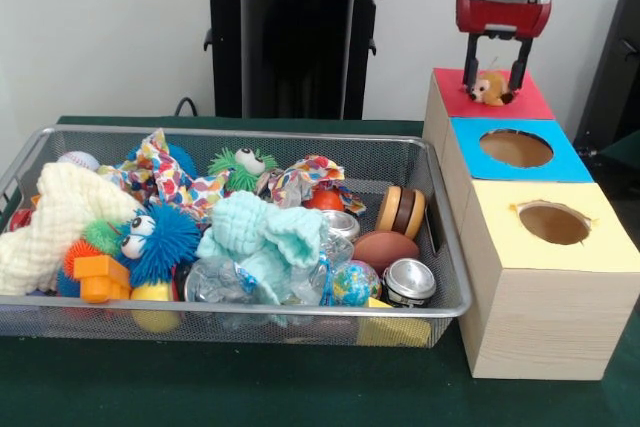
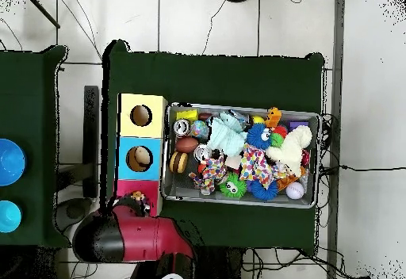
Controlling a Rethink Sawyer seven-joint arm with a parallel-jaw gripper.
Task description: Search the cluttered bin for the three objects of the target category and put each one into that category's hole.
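My gripper [image 1: 494, 82] hangs straight down over the red top [image 1: 530, 102] of the far wooden box. It is open around an orange-tan toy with a tiny face [image 1: 491, 89], which sits low against the red top and hides the hole there. In the overhead view the toy [image 2: 137, 196] shows on the red top [image 2: 127, 187] just off the arm's end. The silver wire-mesh bin [image 1: 250, 133] lies beside the boxes, full of clutter; it also shows in the overhead view [image 2: 238, 107]. I can pick out a pale yellow toy in it.
A blue-topped box [image 1: 470, 137] and a yellow-topped box [image 1: 600, 242], each with a round hole, stand in line nearer the camera. The bin holds a blue puffer ball [image 1: 160, 242], a green one [image 1: 240, 167], metal cans [image 1: 408, 280], and pale green [image 1: 265, 237] and cream [image 1: 55, 222] cloths.
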